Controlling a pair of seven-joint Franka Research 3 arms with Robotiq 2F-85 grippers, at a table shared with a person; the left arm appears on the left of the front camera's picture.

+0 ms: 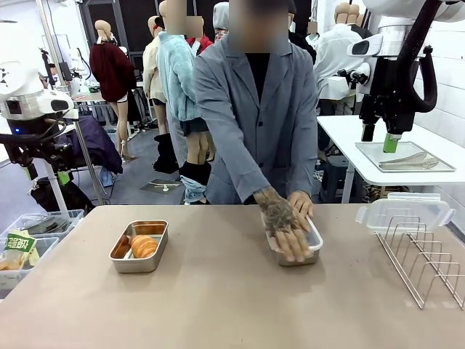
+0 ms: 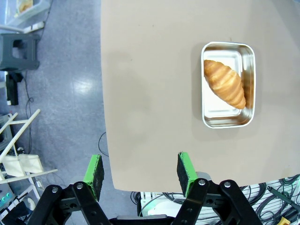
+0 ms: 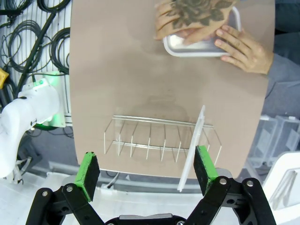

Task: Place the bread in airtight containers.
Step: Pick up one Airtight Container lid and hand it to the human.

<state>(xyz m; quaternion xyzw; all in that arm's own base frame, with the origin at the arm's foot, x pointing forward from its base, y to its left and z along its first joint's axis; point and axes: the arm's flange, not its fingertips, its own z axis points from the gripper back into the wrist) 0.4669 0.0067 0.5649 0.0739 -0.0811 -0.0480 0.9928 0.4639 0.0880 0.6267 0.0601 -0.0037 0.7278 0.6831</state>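
Steel pan (image 2: 228, 84) w/ one croissant (image 2: 224, 83) lies open on the tan tabletop (image 2: 150, 103), ahead and to the right of the left gripper (image 2: 140, 174) in the left wrist view. Croissant sits diagonal inside, golden-brown, ridged, no lid on that pan. Left gripper's jaws are spread apart w/ nothing btwn the green pads, hanging high over the near tabletop edge, well apart from the pan. In the front view the same pan (image 1: 139, 246) sits left of centre w/ the croissant (image 1: 143, 246) in it.

Second pan (image 3: 200, 43) is far ahead of the right gripper (image 3: 146, 174) in the right wrist view, under the person's hands. Tattooed hand (image 3: 193, 16) presses flat on top of it; other hand (image 3: 243, 44) holds its side. Clear lid is on it as far as can be told; contents hidden by the hands. Front view: both hands (image 1: 287, 222) on that pan (image 1: 294, 247), right of centre.

Right gripper's jaws are released, wide, empty, raised well above the tabletop. Just ahead of them: wire rack (image 3: 161, 138) near the tabletop edge, w/ a clear lid (image 3: 192, 150) standing on edge in its slots. Front view shows the rack (image 1: 425, 254) at far right w/ the lid (image 1: 404, 212) at its back end.
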